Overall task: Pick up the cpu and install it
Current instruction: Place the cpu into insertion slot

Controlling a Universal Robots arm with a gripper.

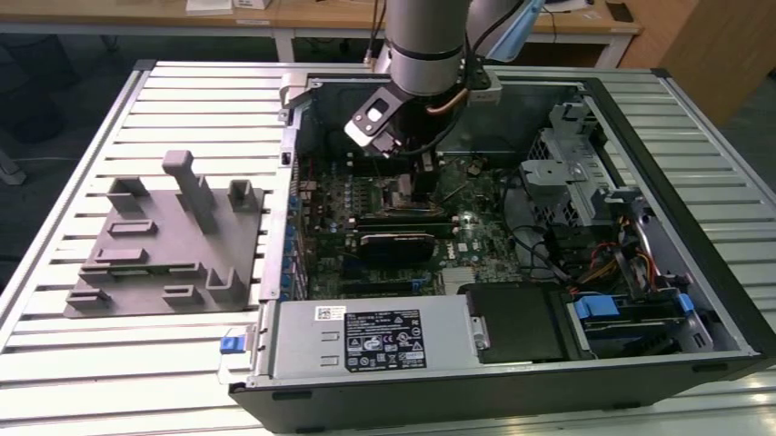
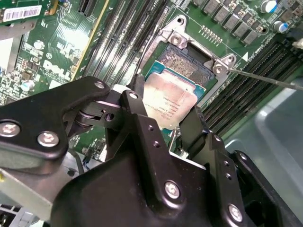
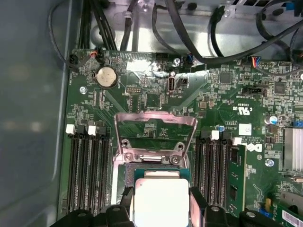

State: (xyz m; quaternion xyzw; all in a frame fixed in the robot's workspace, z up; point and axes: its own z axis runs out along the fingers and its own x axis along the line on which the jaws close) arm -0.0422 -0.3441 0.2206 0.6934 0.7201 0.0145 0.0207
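Note:
The cpu (image 2: pixel 168 99), a flat square chip with a pale silver top and green rim, is held between the two black fingers of my gripper (image 2: pixel 163 111). In the first wrist view the cpu (image 3: pixel 161 201) hangs just over the near part of the open socket (image 3: pixel 156 163), whose metal load plate (image 3: pixel 156 127) is flipped up. In the second wrist view part of the socket's contact field (image 2: pixel 182 60) shows bare beyond the chip. In the exterior view my gripper (image 1: pixel 421 182) reaches down into the computer case over the motherboard (image 1: pixel 473 236).
Memory slots (image 3: pixel 87 170) flank the socket on both sides. Black cables (image 3: pixel 199 42) run along the case wall. A grey fixture block (image 1: pixel 170 236) lies on the slatted table at the exterior view's left. A power supply (image 1: pixel 363 341) and a drive cage (image 1: pixel 582 182) stand inside the case.

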